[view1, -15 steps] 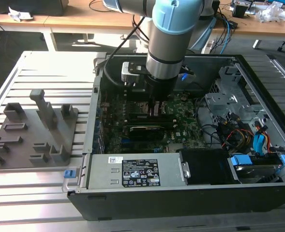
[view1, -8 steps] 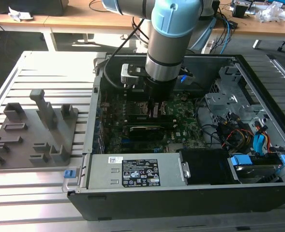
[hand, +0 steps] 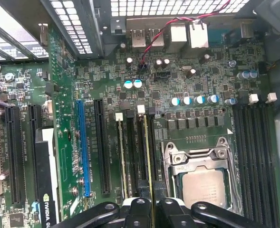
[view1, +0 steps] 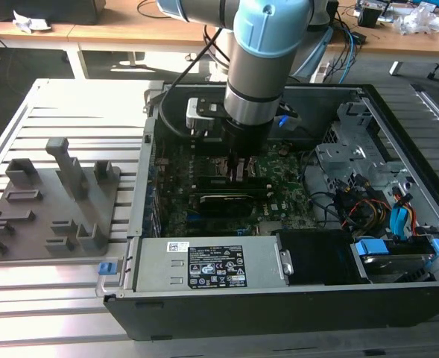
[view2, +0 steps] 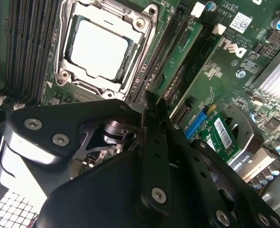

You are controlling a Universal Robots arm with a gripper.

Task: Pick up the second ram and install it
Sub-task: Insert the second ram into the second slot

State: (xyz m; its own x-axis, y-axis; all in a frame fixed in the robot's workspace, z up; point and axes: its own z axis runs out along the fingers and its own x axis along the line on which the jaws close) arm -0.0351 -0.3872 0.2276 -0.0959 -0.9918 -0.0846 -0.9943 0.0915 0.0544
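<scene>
The second ram point(hand: 145, 156) is a thin green stick standing on edge in a slot of the green motherboard point(hand: 216, 95), beside the CPU socket point(hand: 201, 180). In the second wrist view the second ram point(view2: 182, 52) shows its green face and runs down to the black fingertips point(view2: 151, 107). My gripper point(hand: 152, 209) is shut on the middle of this stick, with a finger on each side. In the exterior view my gripper point(view1: 238, 171) reaches down into the open computer case point(view1: 249, 306). Another ram stick point(hand: 120, 156) sits two slots further from the socket.
A long black card point(view1: 226, 200) lies across the board just in front of my gripper. A blue slot point(hand: 82, 147) and black slots run alongside. Cables point(view1: 368, 209) and drive bays crowd the exterior view's right. A grey parts fixture point(view1: 48, 201) stands outside the case, at the exterior view's left.
</scene>
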